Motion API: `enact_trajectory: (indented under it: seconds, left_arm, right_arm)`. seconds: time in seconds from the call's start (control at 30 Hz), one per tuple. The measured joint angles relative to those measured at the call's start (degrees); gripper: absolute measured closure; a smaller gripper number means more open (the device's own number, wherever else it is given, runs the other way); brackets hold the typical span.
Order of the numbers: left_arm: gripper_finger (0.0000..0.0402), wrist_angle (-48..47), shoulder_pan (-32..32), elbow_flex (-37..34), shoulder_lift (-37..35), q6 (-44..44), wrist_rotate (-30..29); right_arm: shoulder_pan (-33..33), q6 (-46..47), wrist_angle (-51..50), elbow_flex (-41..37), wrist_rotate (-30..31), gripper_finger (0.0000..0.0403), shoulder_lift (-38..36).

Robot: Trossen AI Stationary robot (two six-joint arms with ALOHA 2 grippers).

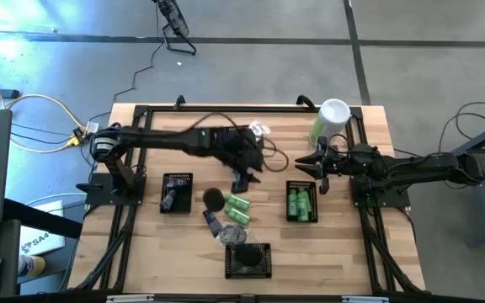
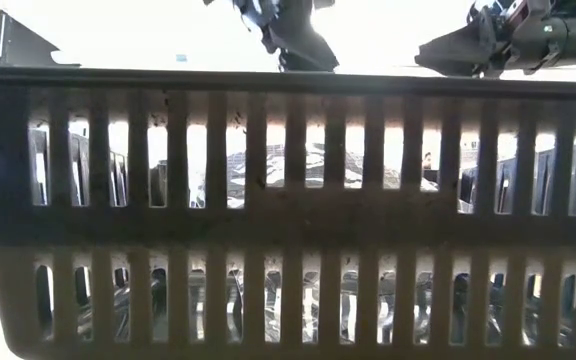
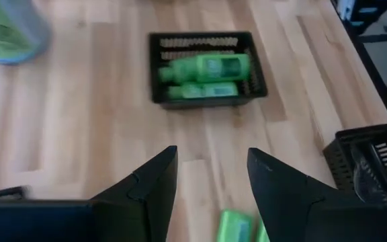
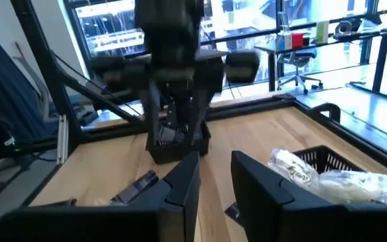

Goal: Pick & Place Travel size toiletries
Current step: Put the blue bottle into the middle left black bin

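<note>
Near the table's (image 1: 377,252) right edge, a slatted black basket (image 1: 301,202) holds 2 glossy green bottles (image 1: 300,204). Left gripper (image 1: 244,178) hangs released, empty; right gripper (image 1: 320,172) empty, grip unclear.

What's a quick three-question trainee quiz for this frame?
1. True or false: the mesh basket holding green bottles lies nearer the right end effector than the left end effector.
2. The tall pale-green canister has a lid of which colour? A white, B black, C red.
3. Short answer: what does the left end effector hold?

Key: 1 true. 2 A. 3 nothing; its jaws stand open and empty above the wood.
</note>
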Motion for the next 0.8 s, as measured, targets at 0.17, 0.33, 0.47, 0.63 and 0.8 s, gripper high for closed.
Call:
enact_trajectory:
  seconds: [0.17,0.33,0.47,0.63,0.8]
  left_arm:
    - [0.0256,14.0,-1.0,-9.3,0.0,-4.3,-0.2]
    - [0.0304,19.6,-0.9,-14.9,-0.9,-6.3,2.9]
    - [0.0337,22.3,-0.9,-17.8,-3.7,-4.9,3.1]
    - [0.0373,27.4,-0.9,-23.7,-9.2,-3.1,3.0]
    - [0.0397,29.5,-0.1,-31.0,-14.8,-1.4,2.3]
  right_arm:
    - [0.0,0.1,0.2,0.0,-0.2,0.0324,0.8]
    - [0.0,0.1,0.1,0.0,-0.3,0.0324,1.1]
    - [0.0,1.0,0.1,0.0,-0.3,0.0324,1.4]
    - [0.0,2.1,0.6,0.0,0.0,0.0324,2.0]
    - [0.0,2.1,1.6,0.0,1.5,0.0324,2.4]
